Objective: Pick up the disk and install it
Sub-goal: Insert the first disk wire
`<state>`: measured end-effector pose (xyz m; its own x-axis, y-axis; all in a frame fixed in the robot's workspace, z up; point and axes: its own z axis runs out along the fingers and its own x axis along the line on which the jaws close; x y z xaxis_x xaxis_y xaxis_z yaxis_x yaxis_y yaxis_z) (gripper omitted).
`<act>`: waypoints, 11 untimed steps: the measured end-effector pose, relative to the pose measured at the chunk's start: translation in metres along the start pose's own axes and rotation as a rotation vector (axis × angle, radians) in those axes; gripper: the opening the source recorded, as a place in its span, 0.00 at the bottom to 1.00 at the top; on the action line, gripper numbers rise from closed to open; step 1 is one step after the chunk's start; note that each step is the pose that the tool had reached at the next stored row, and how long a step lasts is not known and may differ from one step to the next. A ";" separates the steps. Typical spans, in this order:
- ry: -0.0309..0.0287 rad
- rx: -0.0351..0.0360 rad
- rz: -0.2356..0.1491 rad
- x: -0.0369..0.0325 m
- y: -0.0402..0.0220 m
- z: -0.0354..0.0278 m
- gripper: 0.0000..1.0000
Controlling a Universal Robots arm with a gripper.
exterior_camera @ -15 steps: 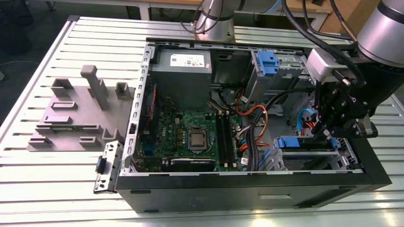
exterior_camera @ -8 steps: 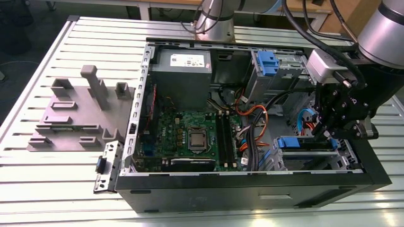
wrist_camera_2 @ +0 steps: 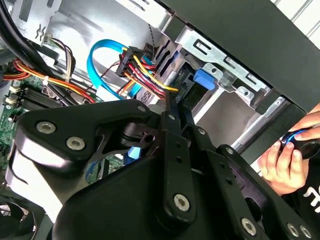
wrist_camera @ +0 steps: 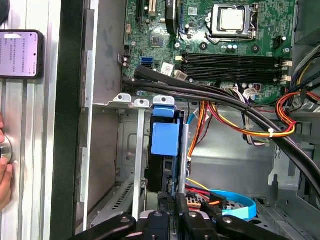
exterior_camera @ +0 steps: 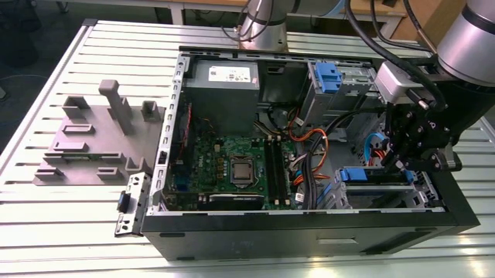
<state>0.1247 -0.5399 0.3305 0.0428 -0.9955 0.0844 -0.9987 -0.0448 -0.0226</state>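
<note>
**A:** Where is the disk (wrist_camera: 161, 175) found?

**B:** It is seen inside the open computer case (exterior_camera: 309, 231), in the grey drive bay (wrist_camera: 127, 150) at the corner on the exterior view's right. In the exterior view the disk (exterior_camera: 360, 174) is marked by its blue end.

**A:** Which way is it pointed?

**B:** Its long side is laid from the claw (exterior_camera: 404, 168) toward the green motherboard (exterior_camera: 224, 162). The blue end is turned to the motherboard (wrist_camera: 225, 50). The other end is kept by the claw (wrist_camera: 175, 200). In the first wrist view only the thin edge of the disk is shown.

**A:** Is the disk held by the claw?

**B:** That cannot be told. The claw (wrist_camera_2: 170, 102) is placed right at the disk's end, but whether it is closed on it is hidden.

**A:** What else is seen close by?

**B:** Red, yellow and orange cables (wrist_camera: 240, 125) are hung just beside the bay. A person's hand (wrist_camera_2: 282, 160) is seen outside the case. The case is set on a ribbed table (exterior_camera: 77, 208).
</note>
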 end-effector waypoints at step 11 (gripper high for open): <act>-0.0052 0.0002 0.000 0.0010 0.0003 0.0029 0.17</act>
<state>0.1246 -0.5411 0.3277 0.0427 -0.9959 0.0793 -0.9987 -0.0447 -0.0228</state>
